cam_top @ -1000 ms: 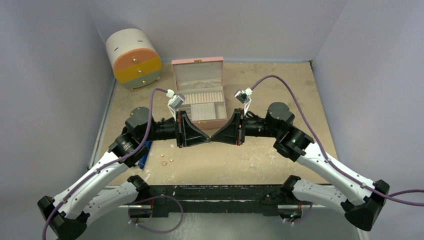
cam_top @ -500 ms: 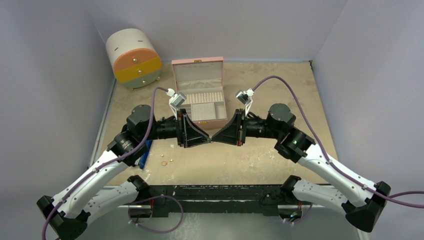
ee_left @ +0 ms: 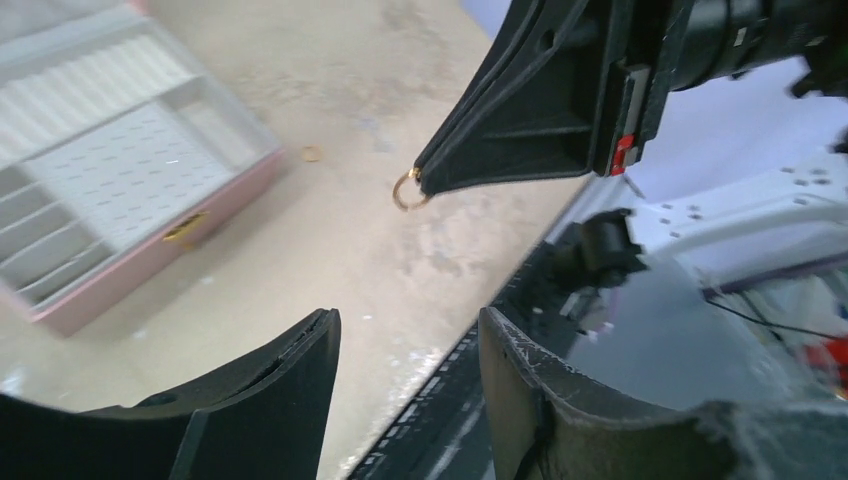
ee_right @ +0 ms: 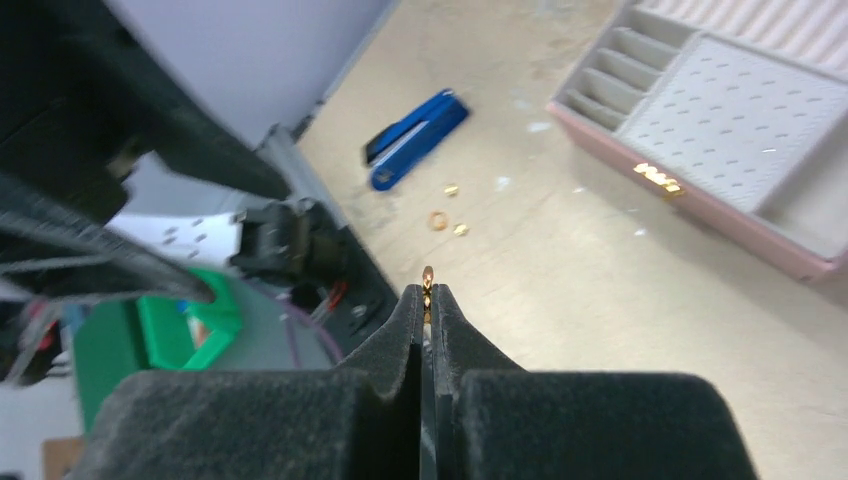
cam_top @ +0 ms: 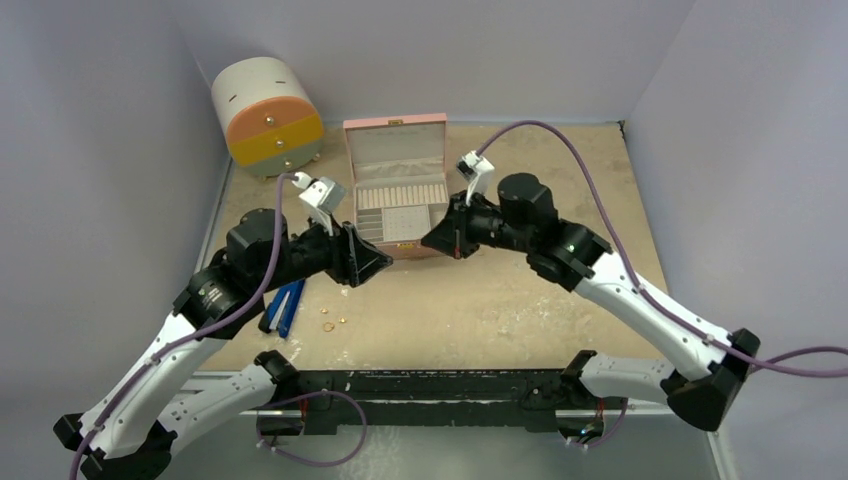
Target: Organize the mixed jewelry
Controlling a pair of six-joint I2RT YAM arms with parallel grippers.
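My right gripper [cam_top: 429, 241] is shut on a small gold ring [ee_right: 428, 278], held edge-on at its tips well above the table by the front of the open pink box [cam_top: 394, 124]. The left wrist view shows the same ring [ee_left: 408, 190] hanging from the right gripper's tip. My left gripper [cam_top: 382, 266] is open and holds nothing, a short way to the left of the right one. More of the mixed jewelry lies loose on the table: a gold ring [cam_top: 328, 325] and small gold bits [ee_right: 452, 189] near the front left. Another ring [ee_left: 313, 153] lies close to the box.
A blue-handled tool [cam_top: 283, 305] lies left of the loose pieces. A round cabinet [cam_top: 268, 115] with orange and yellow drawers stands at the back left. The box's tray has ring rolls, a dotted panel and small side slots [ee_right: 612, 88]. Grey walls close in three sides.
The two grippers were tip to tip. My left gripper has opened and drawn back to the left. My right gripper keeps the ring and has swung back towards the box.
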